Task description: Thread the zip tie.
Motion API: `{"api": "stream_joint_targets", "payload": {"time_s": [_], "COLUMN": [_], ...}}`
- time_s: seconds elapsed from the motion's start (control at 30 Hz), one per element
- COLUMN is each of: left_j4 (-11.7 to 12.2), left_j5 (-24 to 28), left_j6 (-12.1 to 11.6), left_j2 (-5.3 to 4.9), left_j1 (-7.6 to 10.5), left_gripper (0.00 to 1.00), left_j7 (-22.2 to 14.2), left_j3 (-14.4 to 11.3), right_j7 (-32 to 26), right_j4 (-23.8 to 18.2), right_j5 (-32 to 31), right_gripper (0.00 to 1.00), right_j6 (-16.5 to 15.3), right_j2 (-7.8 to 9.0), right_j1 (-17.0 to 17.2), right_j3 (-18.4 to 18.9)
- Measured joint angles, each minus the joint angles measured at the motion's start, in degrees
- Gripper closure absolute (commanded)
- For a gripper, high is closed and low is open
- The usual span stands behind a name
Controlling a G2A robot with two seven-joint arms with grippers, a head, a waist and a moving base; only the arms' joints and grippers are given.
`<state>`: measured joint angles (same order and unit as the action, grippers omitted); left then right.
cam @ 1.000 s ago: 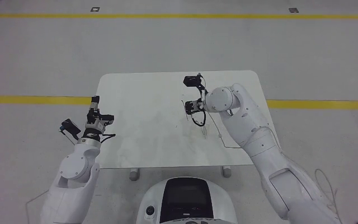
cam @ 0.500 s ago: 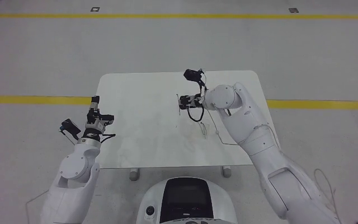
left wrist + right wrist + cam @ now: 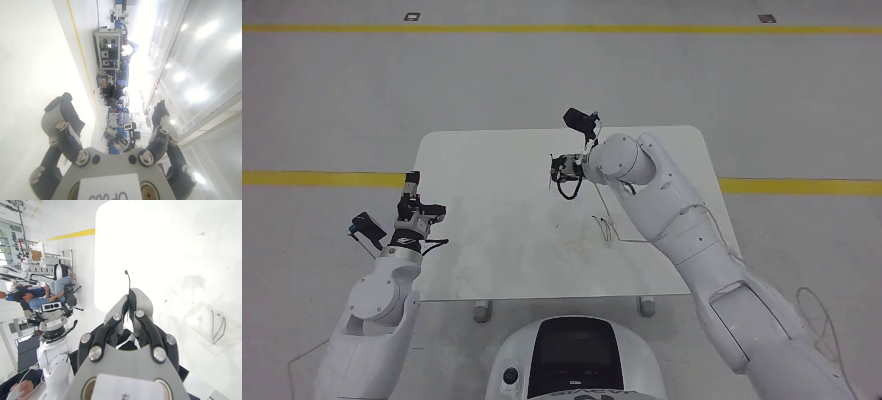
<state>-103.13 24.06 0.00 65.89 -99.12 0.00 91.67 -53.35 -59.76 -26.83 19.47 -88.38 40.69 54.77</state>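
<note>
White bench (image 3: 492,240), and just off its left edge the left hand (image 3: 113,100) hangs with its fingers spread wide, grasping nothing, well apart from the work. Toward the middle, above the far part of the bench, the right hand (image 3: 130,294) is clenched on a thin black zip tie (image 3: 129,281). It pinches the strap partway along, so the square head end stands out beyond the fingertips with a slight bend and the tail runs back between the fingers. The tie looks very light, springy rather than stiff, and smooth enough to slide or twist in a pinch. I judge the best second hold to be close to the end being threaded, so it does not flop. To its right, lying on the bench, is a clear plastic bag (image 3: 208,330) with dark thin strips inside, likely more ties; it is near but not in the way. The main hindrance, I judge, is the wide gap between the hands.
</note>
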Motion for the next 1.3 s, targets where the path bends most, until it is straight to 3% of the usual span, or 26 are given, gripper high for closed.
{"api": "stream_joint_targets", "payload": {"time_s": [0.23,0.37,0.5,0.67,0.73,1.0,1.13,1.3], "left_j4": [0.0,-0.3,-0.8,-1.3,-1.1,-1.1,-0.2,1.7], "left_j5": [0.0,-2.5,-18.1,-37.5,-40.3,-41.4,-56.6,-73.2], "left_j6": [0.0,-0.9,-2.3,-2.7,-2.8,-3.4,-3.9,-2.2], "left_j2": [0.00,-0.11,-0.28,-0.45,-0.37,-0.50,-0.86,-0.95], "left_j1": [0.00,0.09,0.07,0.47,0.58,0.98,2.71,4.60], "left_gripper": [0.00,0.00,0.00,0.00,0.00,0.00,0.00,0.00], "left_j7": [0.0,0.5,2.5,5.9,7.6,6.7,6.3,7.0], "left_j3": [0.0,-0.8,-3.5,-6.5,-6.8,-7.1,-9.2,-12.5], "right_j7": [0.9,-1.0,-3.6,-5.6,-5.5,-4.9,-3.5,-2.0], "right_j4": [0.0,2.9,6.8,11.9,12.5,11.8,11.0,15.2], "right_j5": [0.2,-0.8,-2.8,-5.3,-5.4,-5.0,-3.6,-2.4], "right_gripper": [1.00,1.00,1.00,1.00,1.00,1.00,1.00,1.00], "right_j6": [0.0,0.0,0.0,0.0,0.0,-0.1,0.0,0.0], "right_j2": [0.09,0.00,-0.81,-3.06,-3.36,-3.34,-4.07,-6.03], "right_j1": [0.5,-1.4,-4.4,-8.3,-8.6,-8.0,-7.7,-9.8], "right_j3": [0.5,1.3,1.5,1.4,1.4,1.4,0.8,0.2]}}
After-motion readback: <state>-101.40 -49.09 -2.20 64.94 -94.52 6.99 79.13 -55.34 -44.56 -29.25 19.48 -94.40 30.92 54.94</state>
